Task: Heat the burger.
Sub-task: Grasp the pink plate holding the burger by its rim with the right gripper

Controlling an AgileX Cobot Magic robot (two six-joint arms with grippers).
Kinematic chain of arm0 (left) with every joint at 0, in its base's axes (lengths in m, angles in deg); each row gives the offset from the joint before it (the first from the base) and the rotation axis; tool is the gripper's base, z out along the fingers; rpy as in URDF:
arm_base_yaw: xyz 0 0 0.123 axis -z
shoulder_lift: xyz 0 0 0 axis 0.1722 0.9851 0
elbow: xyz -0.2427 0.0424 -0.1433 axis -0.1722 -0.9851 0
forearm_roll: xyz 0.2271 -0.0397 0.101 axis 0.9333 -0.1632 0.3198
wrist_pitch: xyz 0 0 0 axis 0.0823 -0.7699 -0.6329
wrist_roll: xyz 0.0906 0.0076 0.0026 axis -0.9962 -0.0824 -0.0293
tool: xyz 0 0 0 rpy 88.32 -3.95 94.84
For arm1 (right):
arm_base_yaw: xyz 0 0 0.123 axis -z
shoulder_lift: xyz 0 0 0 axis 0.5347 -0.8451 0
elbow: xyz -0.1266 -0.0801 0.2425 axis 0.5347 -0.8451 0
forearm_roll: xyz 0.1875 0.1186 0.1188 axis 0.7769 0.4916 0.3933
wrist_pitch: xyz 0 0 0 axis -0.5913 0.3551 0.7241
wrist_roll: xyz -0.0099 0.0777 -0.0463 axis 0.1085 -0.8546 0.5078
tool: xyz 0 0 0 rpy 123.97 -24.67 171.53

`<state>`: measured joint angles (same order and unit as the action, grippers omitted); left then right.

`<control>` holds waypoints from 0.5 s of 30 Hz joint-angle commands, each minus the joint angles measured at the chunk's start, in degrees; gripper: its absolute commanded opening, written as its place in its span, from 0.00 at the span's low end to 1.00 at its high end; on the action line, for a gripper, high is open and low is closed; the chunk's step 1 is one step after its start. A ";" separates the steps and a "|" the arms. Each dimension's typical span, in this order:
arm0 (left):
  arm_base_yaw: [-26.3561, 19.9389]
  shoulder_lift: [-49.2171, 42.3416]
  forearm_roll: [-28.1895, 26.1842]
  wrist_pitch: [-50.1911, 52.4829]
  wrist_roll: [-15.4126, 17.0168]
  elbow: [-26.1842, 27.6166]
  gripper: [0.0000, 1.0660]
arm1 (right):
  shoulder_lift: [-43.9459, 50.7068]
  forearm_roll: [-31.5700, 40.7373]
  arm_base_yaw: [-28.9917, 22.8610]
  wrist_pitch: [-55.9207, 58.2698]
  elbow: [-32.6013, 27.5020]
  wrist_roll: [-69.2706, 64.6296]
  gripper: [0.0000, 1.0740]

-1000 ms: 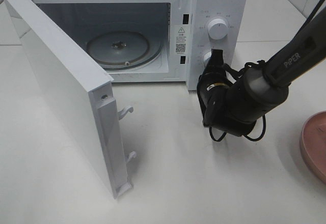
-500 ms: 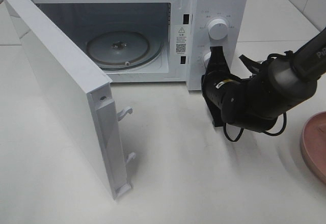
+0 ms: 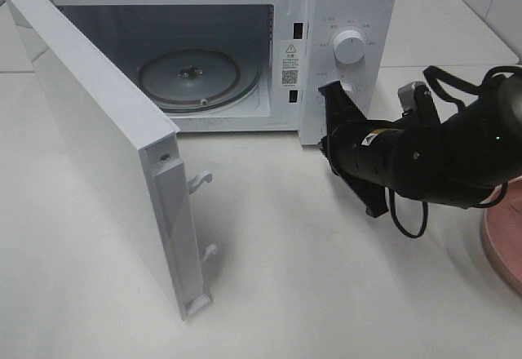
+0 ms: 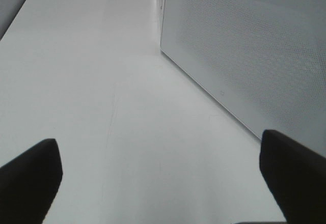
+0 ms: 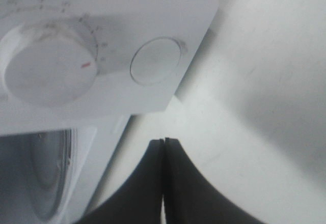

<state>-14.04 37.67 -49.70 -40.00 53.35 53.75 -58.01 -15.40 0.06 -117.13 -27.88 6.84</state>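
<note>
Microwave [image 3: 342,0]: stands on the white surface [image 3: 326,294], door [image 3: 90,130] swung wide, glass turntable [image 3: 189,77] bare.
Right end effector [image 5: 164,142]: clenched on nothing, tips pressed together just in front of the control panel [image 3: 355,12].
Left end effector [image 4: 160,183]: released, spread wide and empty, low over the surface near the door.
Burger: out of sight in every view; only a pink plate [image 3: 506,237] edges in at far right.
Handling, as judged: likely light, soft and loosely stacked, so it wants a gentle squeeze across the bun's sides.
</note>
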 commanded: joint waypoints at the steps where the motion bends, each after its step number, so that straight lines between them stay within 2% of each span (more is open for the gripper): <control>1: -0.06 -0.92 -0.46 0.86 -0.11 0.00 0.92 | 2.81 -3.38 0.23 5.16 -0.63 4.81 0.00; 7: -0.06 -0.92 -0.46 0.86 -0.11 0.00 0.92 | 7.68 -4.41 0.92 16.16 -0.92 18.91 0.00; 8: -0.06 -0.92 -0.46 0.86 -0.11 0.00 0.92 | 9.22 -4.58 1.60 20.23 -0.92 24.24 0.01; 13: -0.06 -0.92 -0.46 0.86 -0.11 0.00 0.92 | 12.26 -4.81 3.72 28.07 -0.92 33.29 0.02; 15: -0.06 -0.92 -0.46 0.86 -0.11 0.00 0.92 | 14.32 -7.33 5.33 34.49 -0.92 38.90 0.03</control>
<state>-14.04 37.67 -49.70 -40.00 53.35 53.75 -45.86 -20.27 4.02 -88.60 -28.80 39.56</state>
